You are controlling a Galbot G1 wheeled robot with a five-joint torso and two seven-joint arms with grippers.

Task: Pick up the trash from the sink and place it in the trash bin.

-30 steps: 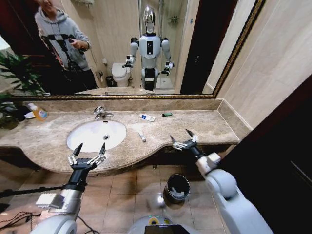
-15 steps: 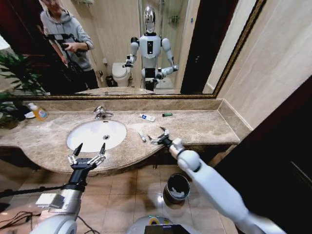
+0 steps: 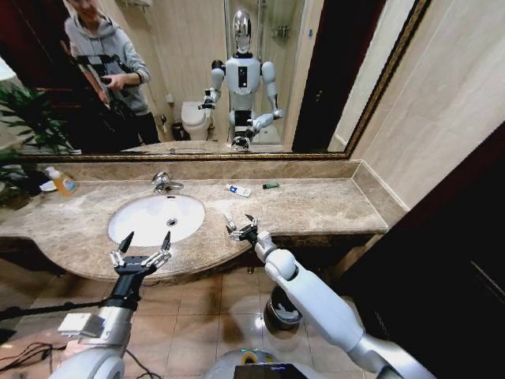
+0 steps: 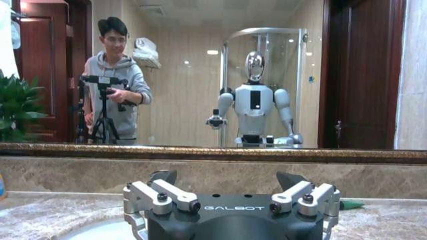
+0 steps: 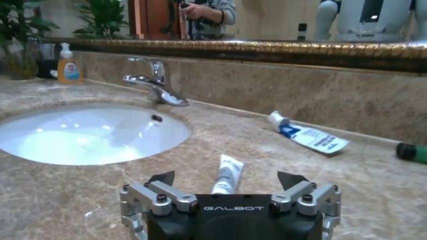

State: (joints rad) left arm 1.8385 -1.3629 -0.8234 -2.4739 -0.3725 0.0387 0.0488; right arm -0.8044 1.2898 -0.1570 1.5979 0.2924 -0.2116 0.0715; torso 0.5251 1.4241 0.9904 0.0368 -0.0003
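Note:
My right gripper (image 3: 241, 228) is open, low over the marble counter just right of the white oval sink (image 3: 126, 229). A small white tube (image 3: 230, 220) lies directly ahead of it; in the right wrist view this tube (image 5: 227, 170) lies in line with the gap of the open right gripper (image 5: 227, 180). Farther back lie a blue-and-white tube (image 3: 238, 190) (image 5: 307, 136) and a green piece (image 3: 271, 185) (image 5: 412, 152). My left gripper (image 3: 142, 251) (image 4: 227, 178) hangs open at the counter's front edge before the sink. The trash bin (image 3: 278, 312) stands on the floor, partly hidden by my right arm.
A chrome faucet (image 3: 164, 182) stands behind the basin, and an orange soap bottle (image 3: 61, 182) sits at the far left beside a plant (image 3: 24, 130). A mirror runs along the back wall. A tiled wall closes the counter's right end.
My right arm has swung left from the counter's right front edge to the white tube beside the sink. The left arm has stayed put.

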